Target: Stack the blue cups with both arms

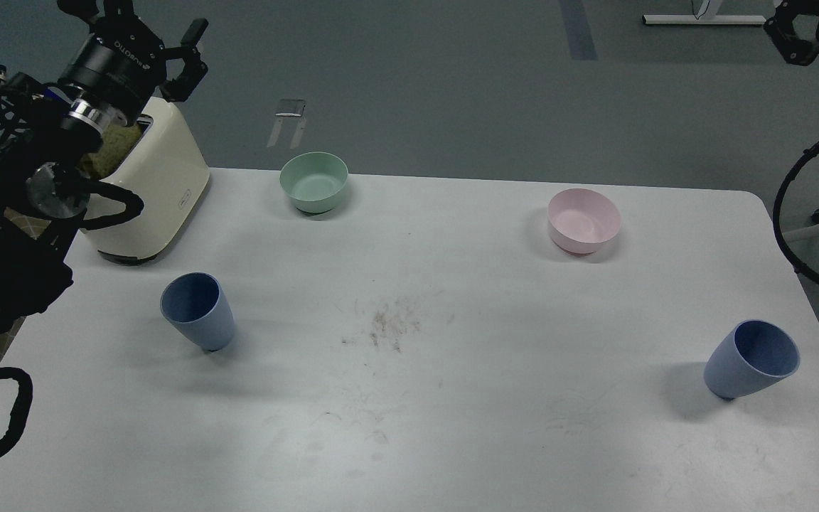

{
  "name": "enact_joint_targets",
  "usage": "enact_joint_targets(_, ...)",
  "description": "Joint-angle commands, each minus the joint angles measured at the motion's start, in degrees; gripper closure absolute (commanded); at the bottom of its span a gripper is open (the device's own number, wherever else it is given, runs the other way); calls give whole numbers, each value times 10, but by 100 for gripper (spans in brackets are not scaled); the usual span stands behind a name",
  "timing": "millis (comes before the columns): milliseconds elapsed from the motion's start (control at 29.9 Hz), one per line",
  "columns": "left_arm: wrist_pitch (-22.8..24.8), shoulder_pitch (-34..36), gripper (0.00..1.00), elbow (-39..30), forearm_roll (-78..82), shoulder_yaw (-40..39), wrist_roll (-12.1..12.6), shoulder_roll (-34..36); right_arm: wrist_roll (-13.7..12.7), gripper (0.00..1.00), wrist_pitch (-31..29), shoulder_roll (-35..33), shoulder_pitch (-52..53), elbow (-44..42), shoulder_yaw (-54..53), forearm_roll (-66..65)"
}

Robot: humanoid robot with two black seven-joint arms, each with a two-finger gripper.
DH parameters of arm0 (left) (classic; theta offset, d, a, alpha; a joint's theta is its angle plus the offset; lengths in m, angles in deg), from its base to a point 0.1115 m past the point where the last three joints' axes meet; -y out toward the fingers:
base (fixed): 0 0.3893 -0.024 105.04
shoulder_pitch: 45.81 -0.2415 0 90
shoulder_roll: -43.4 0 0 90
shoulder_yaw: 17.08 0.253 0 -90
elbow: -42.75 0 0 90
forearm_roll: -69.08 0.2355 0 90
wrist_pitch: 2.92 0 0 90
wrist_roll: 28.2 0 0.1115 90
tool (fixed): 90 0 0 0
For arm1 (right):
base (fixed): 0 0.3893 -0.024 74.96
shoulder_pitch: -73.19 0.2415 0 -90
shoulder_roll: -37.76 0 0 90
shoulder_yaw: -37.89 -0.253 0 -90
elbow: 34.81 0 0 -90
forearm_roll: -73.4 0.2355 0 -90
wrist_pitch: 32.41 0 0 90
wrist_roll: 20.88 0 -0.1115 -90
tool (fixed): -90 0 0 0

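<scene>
On the white table (452, 398), one dusty-blue plastic tumbler (198, 310) stands near the left side and the other dusty-blue plastic tumbler (751, 359) stands near the right edge, well apart, both toward the front. Behind the left tumbler, at the table's far left corner, sits a cream toaster (156, 188), with a mint-green bowl (313, 181) to its right at the far edge. A pink bowl (584, 220) lies further right, behind the right tumbler, and a patch of scuff marks (392, 323) lies on the table between the two tumblers.
</scene>
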Motion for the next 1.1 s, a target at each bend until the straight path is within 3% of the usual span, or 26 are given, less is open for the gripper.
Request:
enact_joint_targets(0,0,-1,2,-1,4,9,0,1,0,0,0,9,-1,1,-4,0)
enact_joint_targets(869,0,-3,2,8,4,7,1,-8,0,0,0,35,-16,8,-6,54)
enact_joint_targets(1069,0,-9,2,-2,1,6,1,19,1,0,0,31,-44,23,-6,54)
